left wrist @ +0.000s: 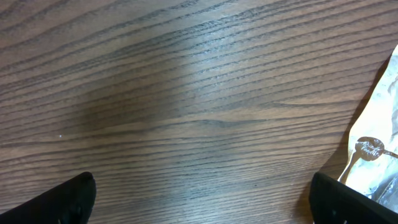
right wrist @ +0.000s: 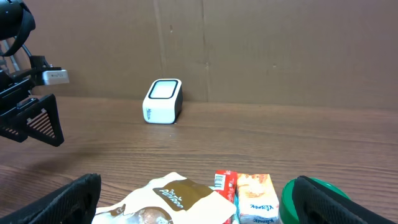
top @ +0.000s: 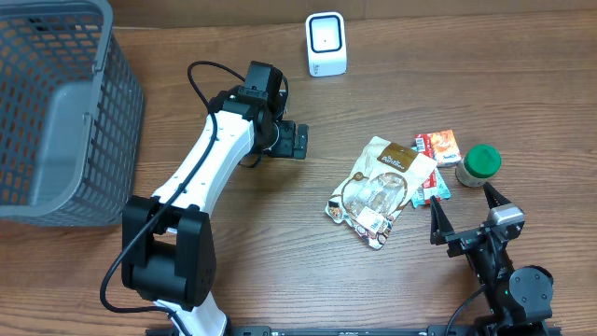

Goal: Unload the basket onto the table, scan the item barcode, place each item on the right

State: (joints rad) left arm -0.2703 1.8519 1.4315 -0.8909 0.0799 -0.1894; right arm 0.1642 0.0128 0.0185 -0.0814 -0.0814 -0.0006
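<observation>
The mesh basket stood at the table's far left corner; the snack pouch lay flat right of centre, beside small packets and a lidded green-topped jar; the scanner sat at the far edge; the left tool and right tool both gaped, grasping nothing.

— What sits on the wood-grain desk?
— A grey mesh basket at the far left and a white scanner at the back. Right of middle, a snack pouch lies flat, small packets just beside it, then a green-lidded jar.
</observation>
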